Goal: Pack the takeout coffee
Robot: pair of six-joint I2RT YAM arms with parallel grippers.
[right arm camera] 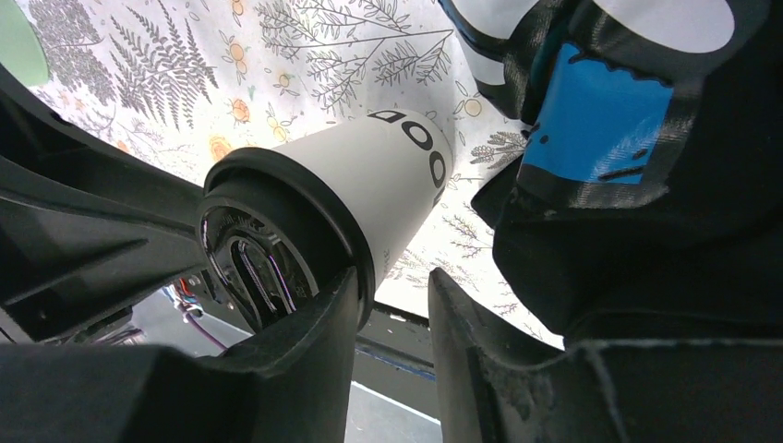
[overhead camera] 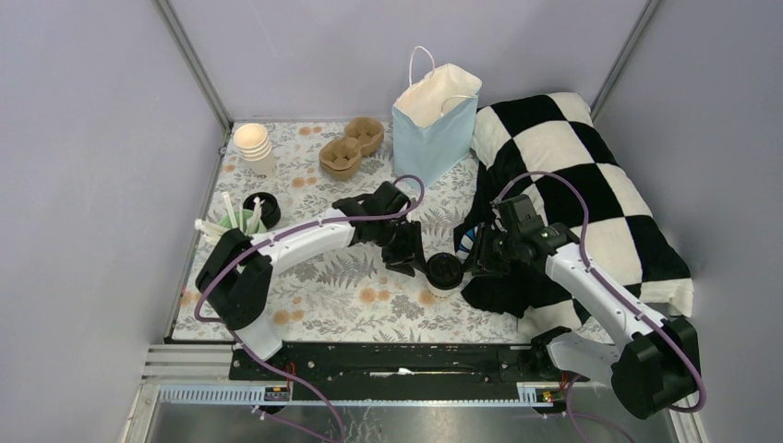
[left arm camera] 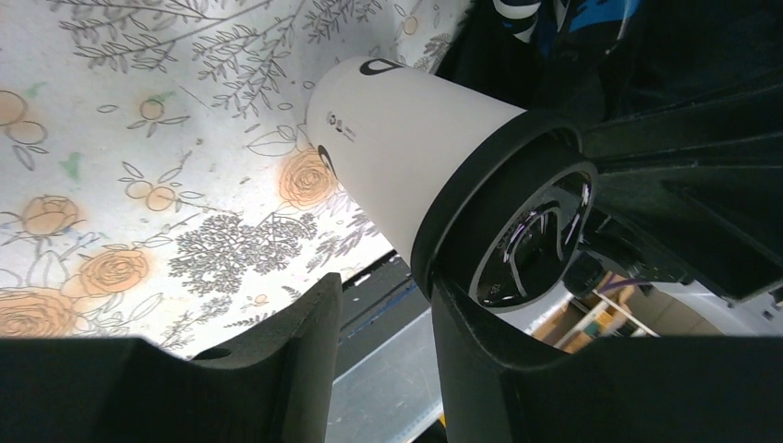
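One takeout coffee point(overhead camera: 444, 274) in sight: white paper cup, black lid point(left arm camera: 517, 240), upright on the floral worktop point(overhead camera: 323, 286), squarely between the two claws. To its left, the left claw point(overhead camera: 412, 257), released, gap empty; lid rim right at one fingertip point(left arm camera: 462, 351), contact impossible to tell. To its right, the right claw point(overhead camera: 476, 261), also released, nothing within its jaws, lid rim by one finger point(right arm camera: 305, 351). Well apart at the far edge, the blue bag point(overhead camera: 434, 120), upright, mouth open. Under the right arm, a black-and-white checkered cushion point(overhead camera: 591, 185). Far left: pulp cup carriers point(overhead camera: 351, 148), stack of lidless cups point(overhead camera: 254, 146), mint-green cup with white sticks point(overhead camera: 242, 221).
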